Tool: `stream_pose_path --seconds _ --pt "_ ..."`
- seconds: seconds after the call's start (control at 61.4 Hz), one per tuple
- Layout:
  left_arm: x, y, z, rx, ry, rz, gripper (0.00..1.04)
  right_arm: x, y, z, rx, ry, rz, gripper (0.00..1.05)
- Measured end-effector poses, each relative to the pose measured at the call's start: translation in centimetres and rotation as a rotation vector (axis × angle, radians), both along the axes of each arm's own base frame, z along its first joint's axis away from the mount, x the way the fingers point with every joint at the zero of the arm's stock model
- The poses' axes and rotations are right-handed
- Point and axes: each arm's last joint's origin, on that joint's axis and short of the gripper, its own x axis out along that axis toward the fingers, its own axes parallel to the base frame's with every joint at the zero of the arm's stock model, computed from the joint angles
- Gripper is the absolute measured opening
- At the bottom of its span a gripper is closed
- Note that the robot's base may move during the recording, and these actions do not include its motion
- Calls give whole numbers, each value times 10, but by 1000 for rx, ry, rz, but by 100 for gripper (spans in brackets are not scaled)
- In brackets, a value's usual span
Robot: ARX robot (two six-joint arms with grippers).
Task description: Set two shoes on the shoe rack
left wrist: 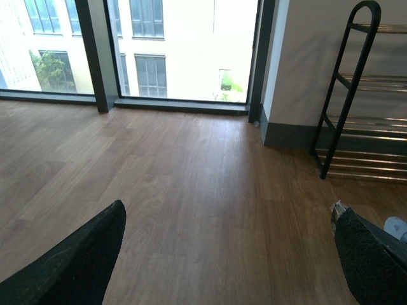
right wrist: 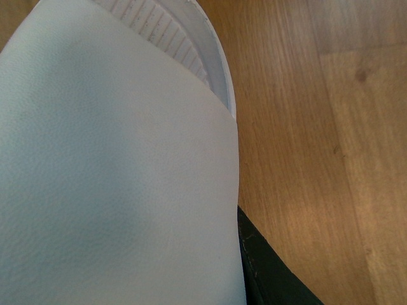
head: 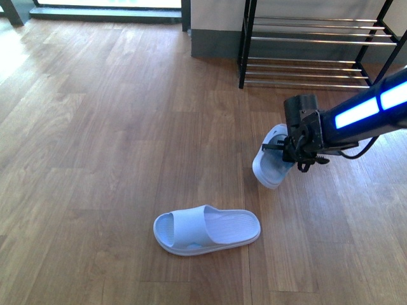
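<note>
Wood-plank floor runs up to floor-length window. 1 dark post divides the window. Pale wall with grey baseboard just beside the window. Building and greenery beyond the window.

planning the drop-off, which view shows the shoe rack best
The front view: the shoe rack shows most of its width of chrome tiers, top cropped. The left wrist view catches only one arched end. The right wrist view shows none of it, just a pale slide.
</note>
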Motion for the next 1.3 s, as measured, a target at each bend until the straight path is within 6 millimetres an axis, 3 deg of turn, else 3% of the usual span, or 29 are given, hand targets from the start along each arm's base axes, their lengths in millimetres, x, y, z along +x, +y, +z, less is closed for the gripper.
stream_pose_path --seconds 0.13,0.293,0.472,0.684,0.847,1.009,1.123,1.302 --pt "0 0 0 0 0 0 95 -20 0 38 7 -58 44 1" --pt "0 0 0 0 0 0 95 -61 -6 84 4 -116 102 1" --pt "0 0 0 0 0 0 95 -149 -14 155 -18 -200 192 1" --pt "0 0 0 0 0 0 95 -225 -6 213 -129 -332 267 1" --pt "0 0 0 0 0 0 95 -284 0 238 -205 -371 257 1" --pt "0 0 0 0 0 0 95 -327 0 255 -208 -410 222 1" --pt "0 0 0 0 0 0 95 -343 -3 264 -212 -451 197 1" --pt "0 0 0 0 0 0 95 -346 -5 268 -219 -476 184 1"
